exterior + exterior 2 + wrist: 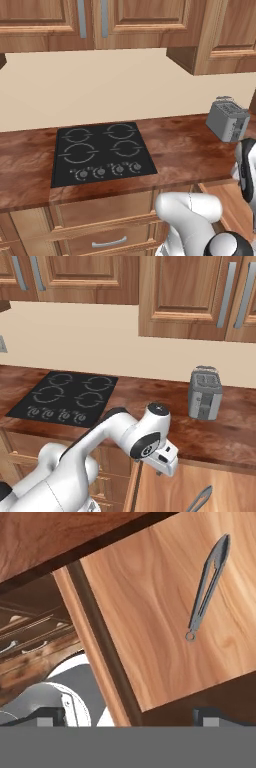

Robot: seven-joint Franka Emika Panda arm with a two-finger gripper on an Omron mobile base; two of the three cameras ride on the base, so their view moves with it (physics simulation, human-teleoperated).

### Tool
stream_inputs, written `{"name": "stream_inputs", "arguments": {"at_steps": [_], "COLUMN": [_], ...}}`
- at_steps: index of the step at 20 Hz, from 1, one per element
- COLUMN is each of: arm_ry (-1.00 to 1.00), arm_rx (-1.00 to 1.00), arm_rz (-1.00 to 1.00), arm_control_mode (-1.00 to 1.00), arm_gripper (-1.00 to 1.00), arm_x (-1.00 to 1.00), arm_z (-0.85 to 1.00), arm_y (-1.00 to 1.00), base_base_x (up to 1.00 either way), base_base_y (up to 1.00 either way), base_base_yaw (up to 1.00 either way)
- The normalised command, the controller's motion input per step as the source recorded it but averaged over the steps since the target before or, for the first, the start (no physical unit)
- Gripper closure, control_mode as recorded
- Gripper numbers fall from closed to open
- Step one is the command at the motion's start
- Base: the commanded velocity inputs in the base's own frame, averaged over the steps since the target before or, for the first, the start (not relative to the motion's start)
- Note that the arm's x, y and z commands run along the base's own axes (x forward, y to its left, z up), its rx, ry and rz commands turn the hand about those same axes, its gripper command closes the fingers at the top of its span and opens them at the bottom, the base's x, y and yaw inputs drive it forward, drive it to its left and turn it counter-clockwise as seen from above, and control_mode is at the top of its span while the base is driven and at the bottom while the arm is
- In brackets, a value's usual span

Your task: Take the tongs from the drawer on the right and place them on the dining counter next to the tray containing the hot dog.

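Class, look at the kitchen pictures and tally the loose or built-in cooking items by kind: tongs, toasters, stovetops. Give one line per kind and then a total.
Tongs: 1, lying in the open drawer
Toaster: 1, on the wood counter
Stovetop: 1, black, set in that counter
Total: 3

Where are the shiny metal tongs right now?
The slim grey-silver metal tongs lie alone on the pale wooden floor of the open drawer, toward the upper right of the hand view, below the counter holding the grey toaster.
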Motion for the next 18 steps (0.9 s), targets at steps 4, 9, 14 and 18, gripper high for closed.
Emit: {"name": "stream_inputs", "arguments": {"at_steps": [4, 9, 14, 18], "arm_ry": [0.0, 0.0, 0.07, 0.02], "arm_rx": [-0.09, -0.11, -0.04, 0.0], "arm_rz": [-0.04, -0.01, -0.02, -0.01], "arm_control_mode": [-1.0, -1.0, -1.0, -1.0], "arm_gripper": [-1.0, -1.0, -1.0, -1.0], "arm_x": [0.44, 0.31, 0.06, 0.0], "arm_z": [-0.5, -0.59, -0.38, -0.04], "arm_y": [-0.36, -0.5, -0.44, -0.34], "base_base_x": [0.0, 0.0, 0.0, 0.0], "base_base_y": [0.0, 0.0, 0.0, 0.0], "base_base_yaw": [0.0, 0.0, 0.0, 0.0]}}
